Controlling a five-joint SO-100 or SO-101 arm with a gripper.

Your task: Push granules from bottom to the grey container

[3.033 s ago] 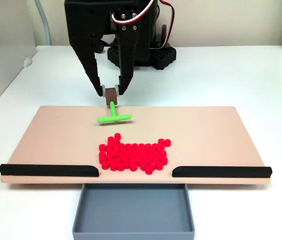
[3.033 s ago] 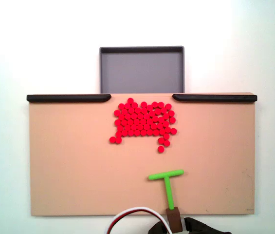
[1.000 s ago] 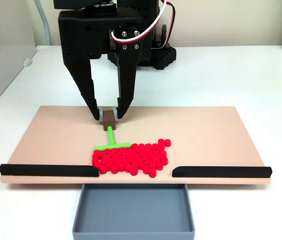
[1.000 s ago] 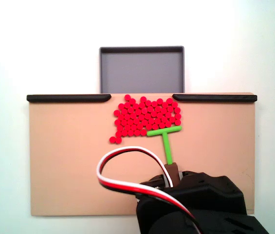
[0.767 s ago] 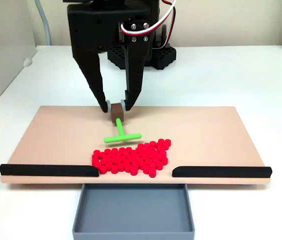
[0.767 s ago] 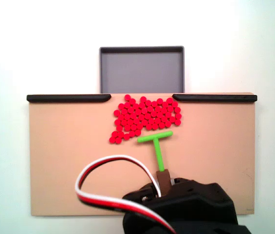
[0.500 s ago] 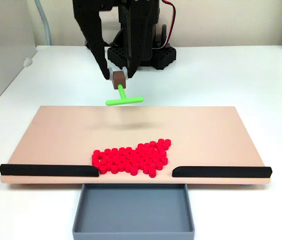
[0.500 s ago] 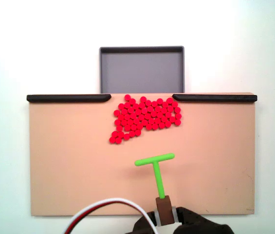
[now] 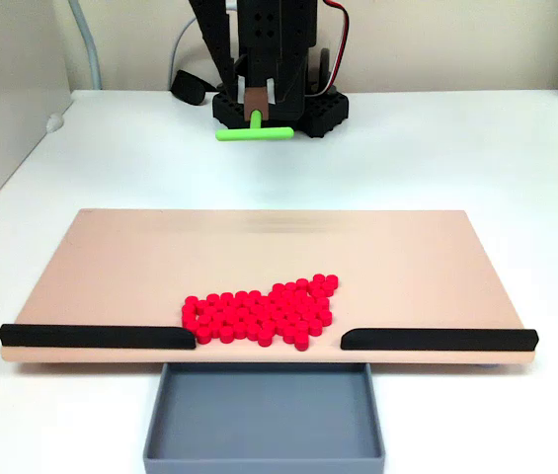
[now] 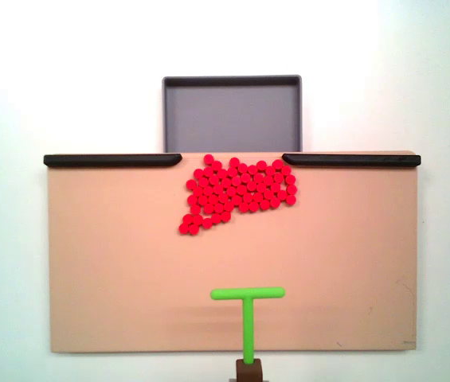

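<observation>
Tool point(image 9: 255, 102) clamped on brown block of green T-shaped pusher point(image 9: 254, 131), raised well behind tan board point(image 9: 111, 257). Red granules point(image 9: 262, 311) clustered on board at gap between two black strips point(image 9: 96, 336), just short of edge. Grey container point(image 9: 264, 420) below that gap, holding no granules, on white surface point(image 9: 456, 148).

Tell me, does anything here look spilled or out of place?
Nothing has spilled. The tiny red cylindrical pellets sit in one lopsided cluster on the tan board, none in the shallow slate-grey plastic tray. The green T-shaped pusher stick hangs above the table.
</observation>
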